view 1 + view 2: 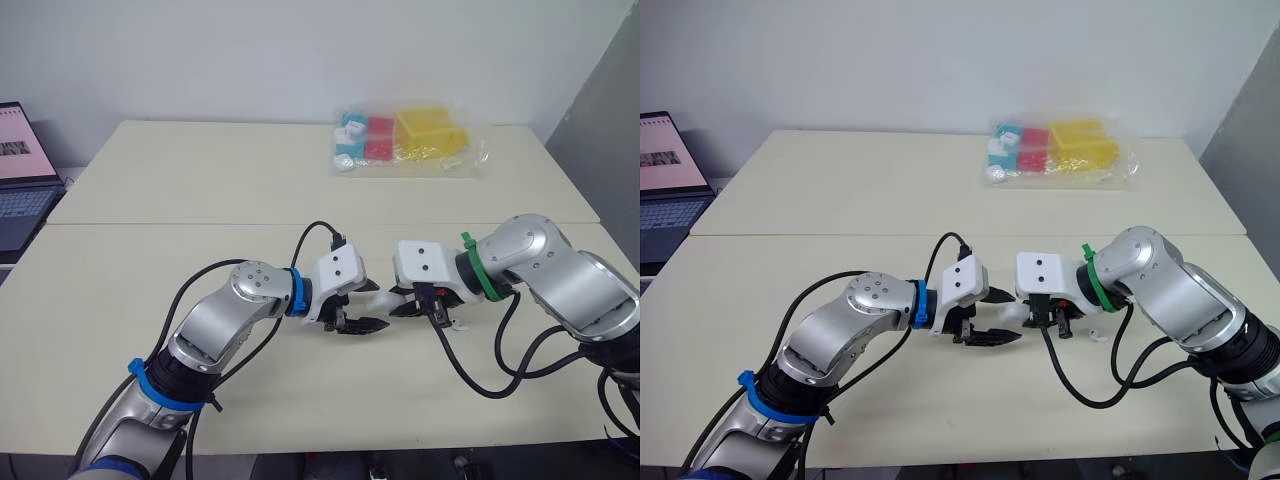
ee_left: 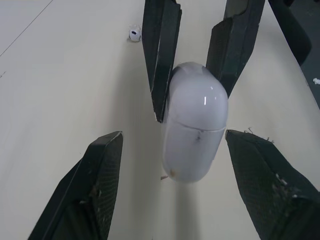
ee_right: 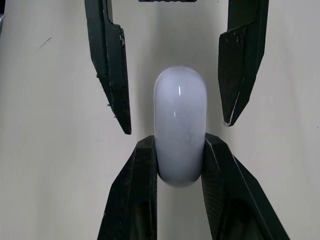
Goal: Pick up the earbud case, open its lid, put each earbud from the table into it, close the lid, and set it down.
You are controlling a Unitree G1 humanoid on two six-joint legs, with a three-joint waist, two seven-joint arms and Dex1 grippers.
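Roughly at the middle of the near half of the table (image 1: 200, 400), the 2 grippers meet tip to tip. The right gripper (image 3: 179, 141) comes in from 3 o'clock and has its 2 black fingers (image 3: 135, 180) pinched tight on the earbud case (image 3: 180, 120), gripping 1 rounded end of it from both sides. The case is a smooth white capsule with its lid closed. A thin seam runs across it in the left wrist view. Its free end points toward 9 o'clock, at the left gripper (image 2: 172, 137).

That gripper reaches in from 9 o'clock with its fingers spread wide, 1 on each side of the case's free end. Neither pad touches the case, and a strip of bare table shows on both sides. Whether the case rests on the table or hangs just above it I cannot tell. A soft shadow lies under it.

1 small white earbud (image 1: 1097, 336) lies on the table at about 4 o'clock from the case, just beside the right wrist.

At 12 to 1 o'clock, on the far half of the table, sits a clear plastic bag (image 1: 410, 140) holding blue, red and yellow pieces. At 10 o'clock, beyond the table's edge, an open laptop (image 1: 20, 180) shows a pinkish screen.
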